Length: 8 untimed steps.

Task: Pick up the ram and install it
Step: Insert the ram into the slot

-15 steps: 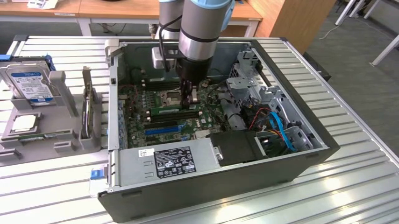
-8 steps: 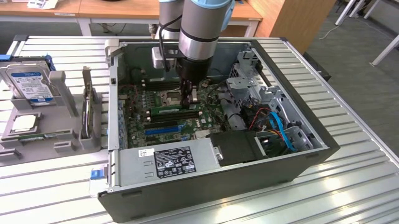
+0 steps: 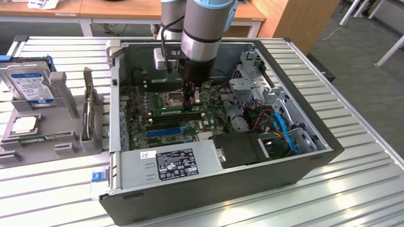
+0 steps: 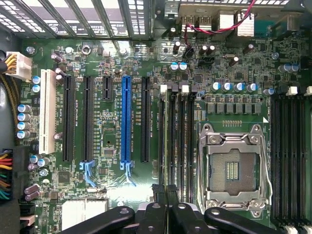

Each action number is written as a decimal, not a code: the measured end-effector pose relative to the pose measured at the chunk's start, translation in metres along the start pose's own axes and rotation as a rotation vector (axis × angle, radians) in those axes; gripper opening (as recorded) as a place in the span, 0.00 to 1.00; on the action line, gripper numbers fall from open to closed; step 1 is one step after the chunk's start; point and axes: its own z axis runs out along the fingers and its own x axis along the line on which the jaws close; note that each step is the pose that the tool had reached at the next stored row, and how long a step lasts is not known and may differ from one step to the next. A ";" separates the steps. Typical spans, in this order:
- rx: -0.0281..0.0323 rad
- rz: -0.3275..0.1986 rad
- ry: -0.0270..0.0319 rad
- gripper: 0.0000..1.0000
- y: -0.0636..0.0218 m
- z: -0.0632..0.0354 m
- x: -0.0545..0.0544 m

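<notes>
Seemingly seating ram point(image 3: 179, 112) into memory slots point(image 4: 174, 141) beside CPU socket point(image 4: 233, 168), tool point(image 3: 193, 100) clenched just above it. Probably calls for square downward pressure.

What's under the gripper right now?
Memory slots on the motherboard, beside the empty processor socket. The gripper covers one end of the slots, so what lies there is hidden.
</notes>
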 end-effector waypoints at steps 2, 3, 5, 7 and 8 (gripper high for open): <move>0.0000 0.000 0.0000 0.12 0.0000 0.0000 0.000; 0.0001 0.000 -0.0002 0.12 0.0000 0.0004 0.000; 0.0000 0.000 0.0000 0.12 0.0000 0.0011 0.000; 0.0000 0.000 0.0000 0.12 -0.0001 0.0020 0.000; 0.0000 0.000 0.0000 0.12 -0.0001 0.0024 0.000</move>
